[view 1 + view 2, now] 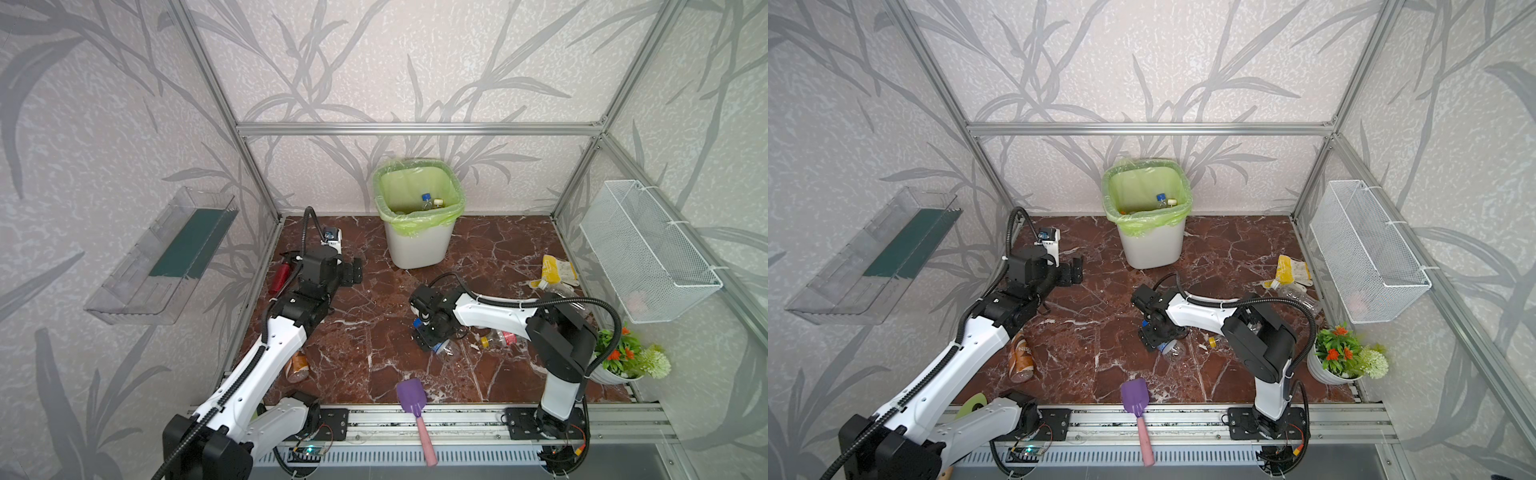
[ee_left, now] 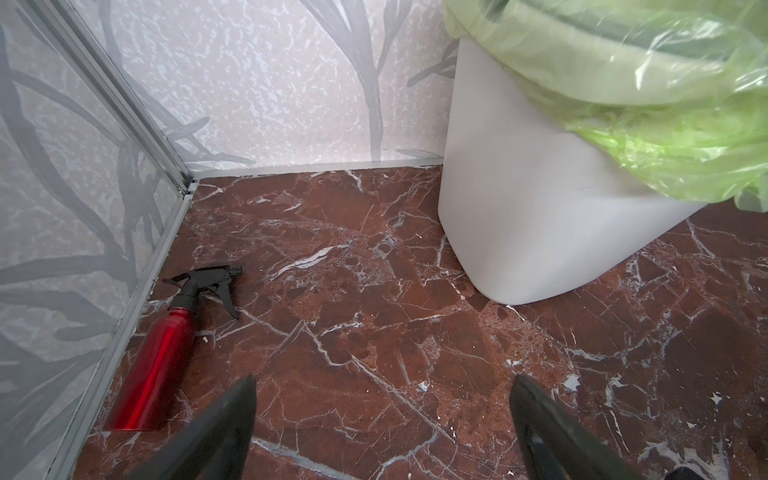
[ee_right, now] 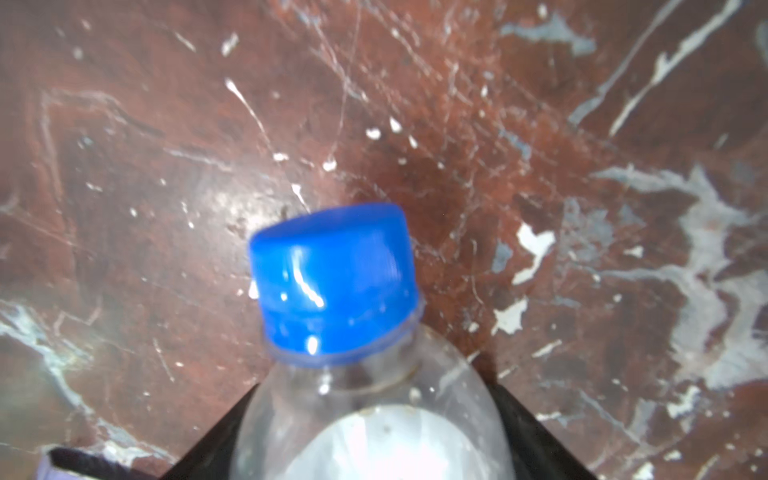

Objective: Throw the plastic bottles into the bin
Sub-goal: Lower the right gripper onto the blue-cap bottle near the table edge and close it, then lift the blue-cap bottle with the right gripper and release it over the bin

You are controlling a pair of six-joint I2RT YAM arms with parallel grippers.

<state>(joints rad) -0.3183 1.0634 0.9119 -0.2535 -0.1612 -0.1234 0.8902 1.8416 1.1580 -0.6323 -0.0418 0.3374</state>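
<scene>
Several bottles (image 1: 427, 201) in green-lined bin (image 1: 417, 245), left fingers (image 2: 224, 424) spread empty, right fingers (image 3: 536, 436) flank blue-capped bottle (image 3: 353, 374), grip unclear.

A red-brown marble tabletop (image 1: 374, 316) with white veins carries everything. The bin (image 1: 417, 245) stands on it at the back wall. Left of the bin, by the side frame, lies a red spray bottle (image 2: 153, 374). Farther forward on that side lies a brown coffee bottle (image 1: 1021, 357). In front of the bin lie a blue-capped clear bottle (image 1: 446, 352) and a yellow-capped bottle (image 1: 498, 339). Right of the bin are a yellow pouch (image 1: 555, 270) and a clear bottle (image 1: 1300, 297). Well in front, a purple scoop (image 1: 409, 395) overhangs the edge. A flower pot (image 1: 1320, 370) sits in the corner to the front right of the bin.
</scene>
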